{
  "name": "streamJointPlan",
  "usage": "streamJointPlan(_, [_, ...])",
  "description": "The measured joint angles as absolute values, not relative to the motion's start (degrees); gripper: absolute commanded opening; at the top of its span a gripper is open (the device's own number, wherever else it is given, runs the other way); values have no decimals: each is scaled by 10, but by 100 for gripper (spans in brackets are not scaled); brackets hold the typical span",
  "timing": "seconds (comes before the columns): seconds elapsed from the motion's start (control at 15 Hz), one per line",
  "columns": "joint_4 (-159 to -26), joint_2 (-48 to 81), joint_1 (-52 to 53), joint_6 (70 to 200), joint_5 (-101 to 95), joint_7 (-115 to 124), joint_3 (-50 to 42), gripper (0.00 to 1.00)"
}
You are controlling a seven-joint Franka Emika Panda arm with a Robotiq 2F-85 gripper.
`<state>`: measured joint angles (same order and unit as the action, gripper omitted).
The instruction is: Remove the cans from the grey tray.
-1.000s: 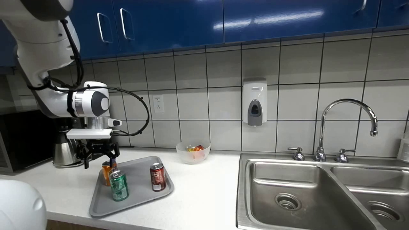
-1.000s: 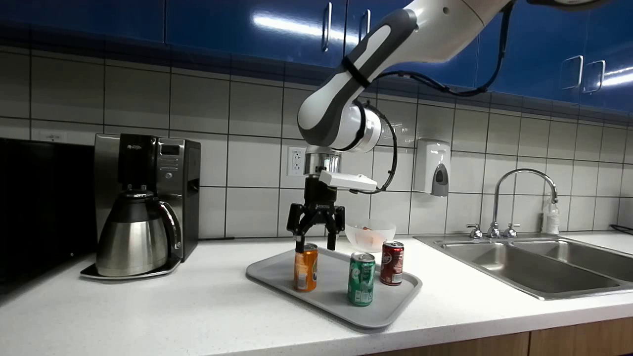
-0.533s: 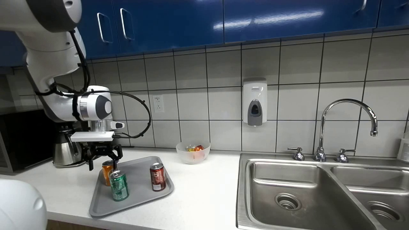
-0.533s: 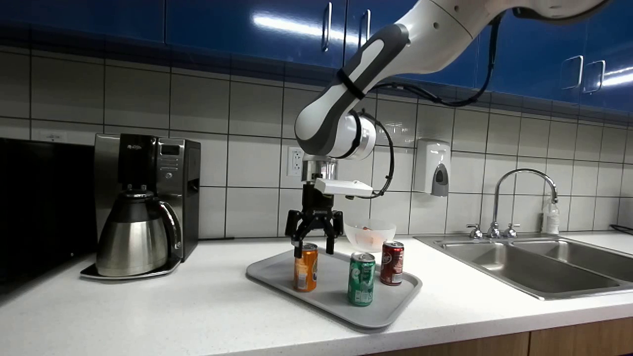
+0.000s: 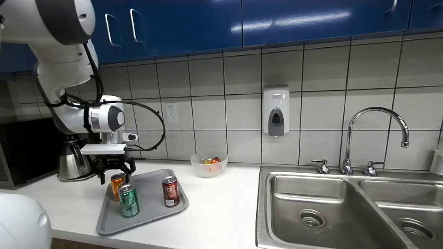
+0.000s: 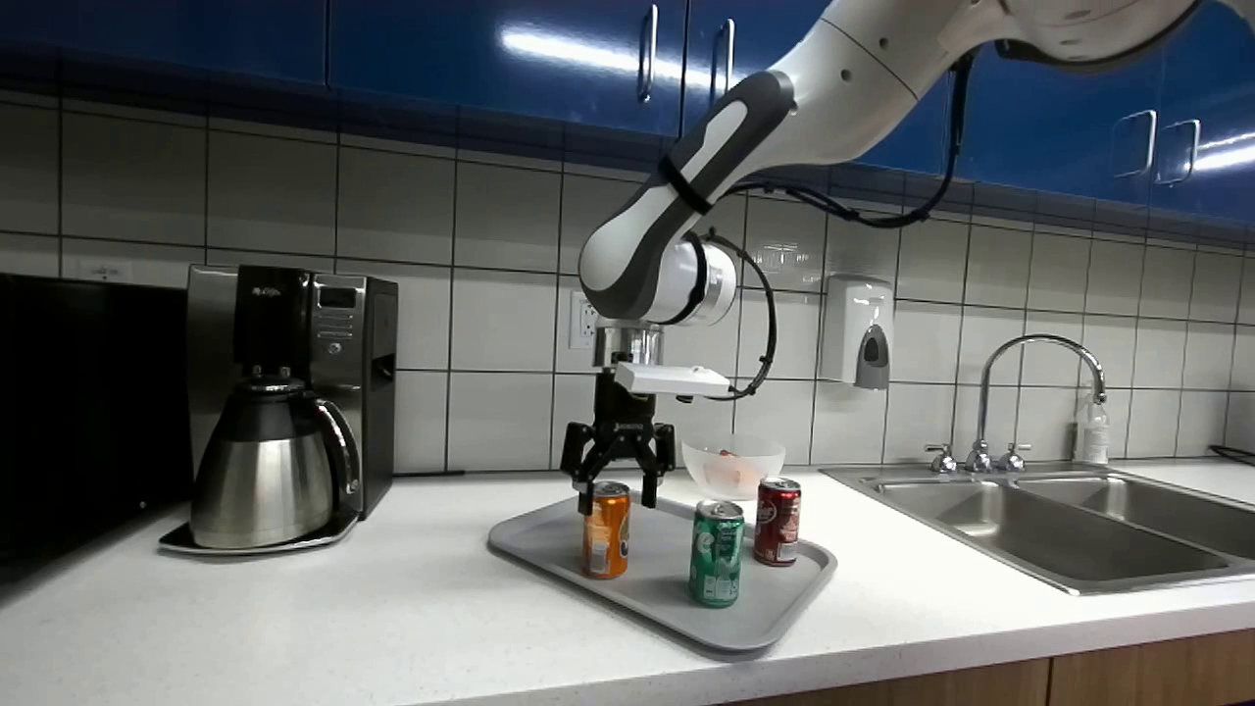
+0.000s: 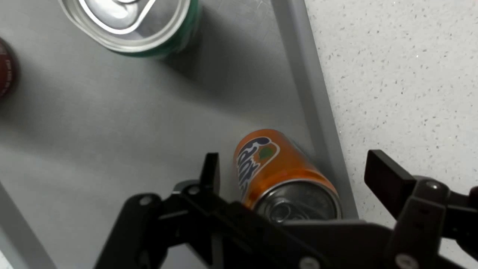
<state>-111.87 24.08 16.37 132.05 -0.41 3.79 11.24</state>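
Robot arm (image 6: 863, 113), white with dark grey panels (image 5: 61, 20).
Black cable (image 5: 164, 128) looped at right; black straps (image 6: 684, 185) ringed the forearm (image 6: 618, 257); a silver collar (image 6: 627, 343) sat above a flat white housing (image 6: 677, 379); the black gripper (image 6: 618, 495) bore jointed linkages (image 7: 136, 224) with round metallic screws (image 7: 309, 262).

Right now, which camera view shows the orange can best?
An exterior view, where the orange can shows from top to base, nearly unblocked. In an exterior view the green can partly hides it; the wrist view shows it from above, the gripper hiding part.
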Motion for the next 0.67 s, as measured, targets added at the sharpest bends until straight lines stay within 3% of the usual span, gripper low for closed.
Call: streamJointPlan(0.67, [-1082, 276, 182, 1325, -26, 65, 96, 100])
